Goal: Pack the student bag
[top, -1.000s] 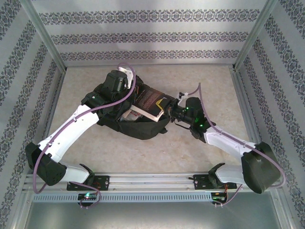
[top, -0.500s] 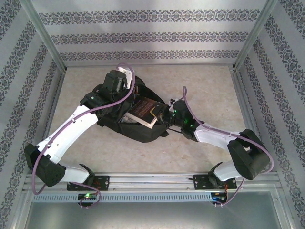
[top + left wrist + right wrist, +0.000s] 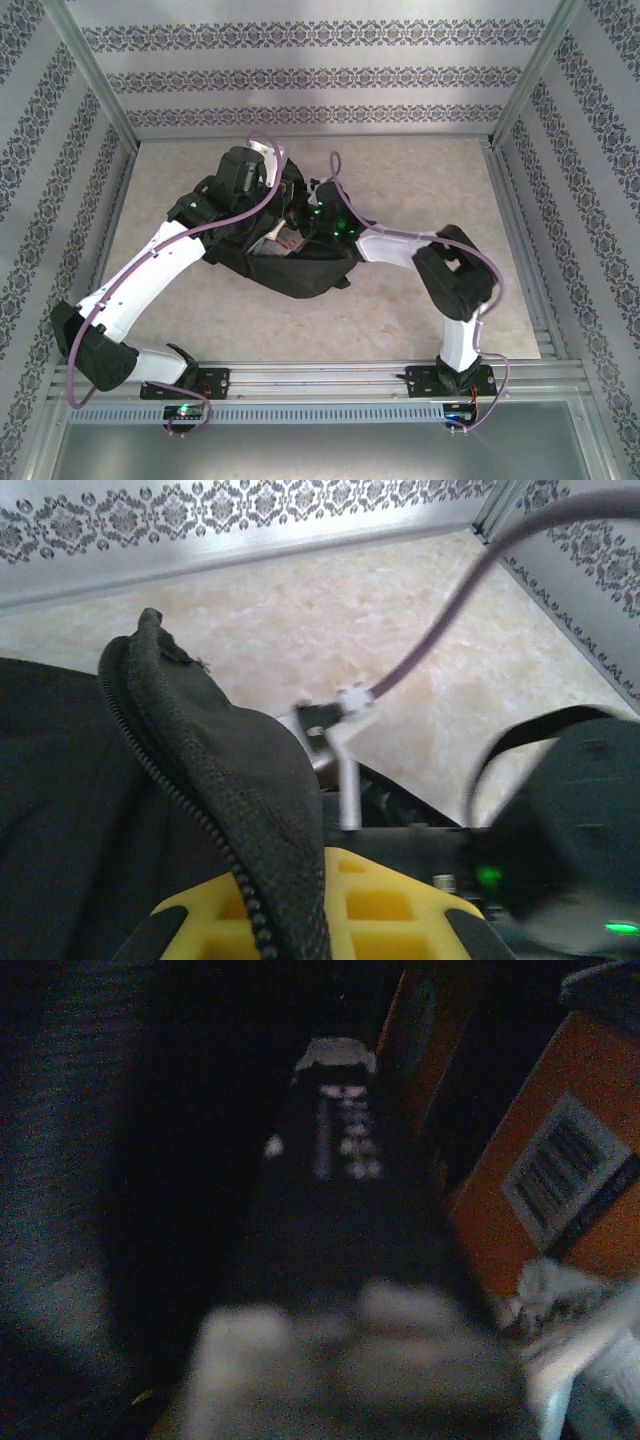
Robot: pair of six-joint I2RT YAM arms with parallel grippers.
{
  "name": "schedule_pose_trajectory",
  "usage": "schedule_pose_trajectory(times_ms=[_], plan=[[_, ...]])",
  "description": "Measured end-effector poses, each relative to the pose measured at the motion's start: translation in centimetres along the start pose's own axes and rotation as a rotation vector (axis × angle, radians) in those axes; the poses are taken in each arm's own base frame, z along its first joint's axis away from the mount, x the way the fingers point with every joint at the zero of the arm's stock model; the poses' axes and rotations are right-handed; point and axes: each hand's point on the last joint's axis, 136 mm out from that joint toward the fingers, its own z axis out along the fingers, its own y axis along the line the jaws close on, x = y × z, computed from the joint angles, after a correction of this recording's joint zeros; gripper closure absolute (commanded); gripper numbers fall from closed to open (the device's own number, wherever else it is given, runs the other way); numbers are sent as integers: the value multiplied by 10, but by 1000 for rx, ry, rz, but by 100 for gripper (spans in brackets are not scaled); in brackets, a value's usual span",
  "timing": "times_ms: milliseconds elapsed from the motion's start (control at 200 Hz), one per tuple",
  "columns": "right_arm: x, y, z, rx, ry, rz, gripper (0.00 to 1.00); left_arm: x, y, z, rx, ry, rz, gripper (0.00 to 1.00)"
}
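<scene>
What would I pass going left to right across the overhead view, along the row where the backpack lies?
Left patterned wall → left arm's white forearm → student bag → right arm's dark elbow → right patterned wall.

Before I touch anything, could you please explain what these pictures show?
Two robot arms are bolted at the near edge of a beige table. The overhead picture looks down from behind them: the left arm and the right arm both reach to a black student bag lying on it. The other two pictures come from cameras on the wrists. The left one shows the bag's zipper edge raised over the yellow left fingers; whether they grip it I cannot tell. The right one looks inside the dark bag, at an orange book with a barcode and a dark keypad-like thing.
</scene>
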Motion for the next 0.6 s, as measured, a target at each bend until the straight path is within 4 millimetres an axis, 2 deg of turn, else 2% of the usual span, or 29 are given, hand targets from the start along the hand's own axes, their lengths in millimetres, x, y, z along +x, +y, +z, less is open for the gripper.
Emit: schedule_pose_trajectory(times_ms=[50,150,245,320,405,500,600], plan=[[-3,-7,12,1,-5,1,91,-1,1,0,-1,-5,-8,100],[-8,-21,29,14,-16,3,59,-1,1,0,-4,-6,-17,100],[-10,-18,37,0,-21,-14,43,-3,5,0,-10,-11,-29,100],[-11,-14,36,-9,-26,-39,34,-6,8,0,-14,-21,-35,100],[-8,-12,29,-7,-21,-83,29,-9,11,0,-13,-29,-48,100],[1,-12,10,34,-2,-145,25,-11,15,1,-14,-36,-63,100],[12,-9,-19,92,20,-227,24,-10,18,4,-12,-47,-77,100]])
